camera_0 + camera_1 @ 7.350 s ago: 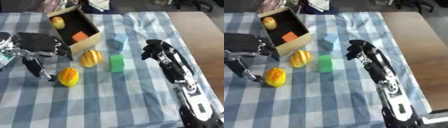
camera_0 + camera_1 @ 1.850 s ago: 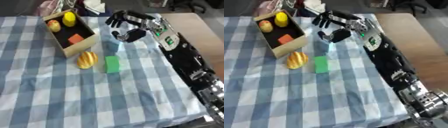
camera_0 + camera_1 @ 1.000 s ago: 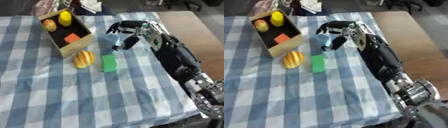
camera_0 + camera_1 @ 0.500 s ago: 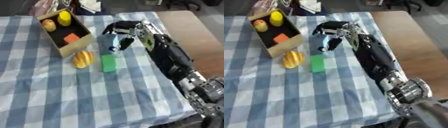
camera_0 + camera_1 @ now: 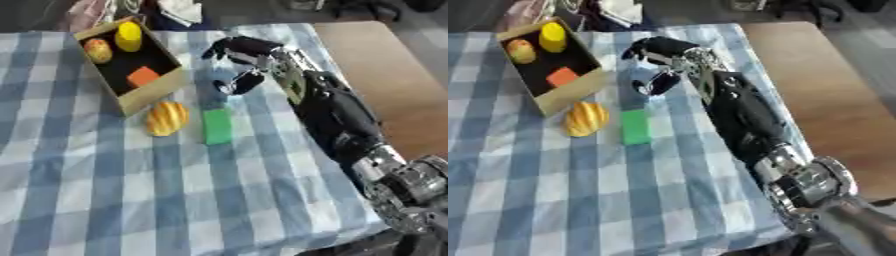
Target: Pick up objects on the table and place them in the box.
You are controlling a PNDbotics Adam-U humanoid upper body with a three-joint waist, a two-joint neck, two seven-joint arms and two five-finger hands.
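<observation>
The robot's black right hand reaches in over the far side of the blue-and-white checked tablecloth, fingers spread out toward the left and the thumb curling down beneath them. Is there something in that grip? A pale blue shape seems to sit right under the palm, but the fingers cover too much of it to say whether they have hold of it. The long black-and-silver arm runs back from the hand toward the lower right corner.

Just below the hand lies a green rectangular block, flat on the cloth and apart from the fingers. Beside it on the left is a yellow-orange ribbed fruit-shaped object, close against the near wall of the box.

That open cardboard box with a dark inside sits at the upper left, turned at an angle. Inside it are a yellow rounded object, a small yellow-red fruit and an orange block.

To the right, bare brown tabletop shows past the cloth's edge.
</observation>
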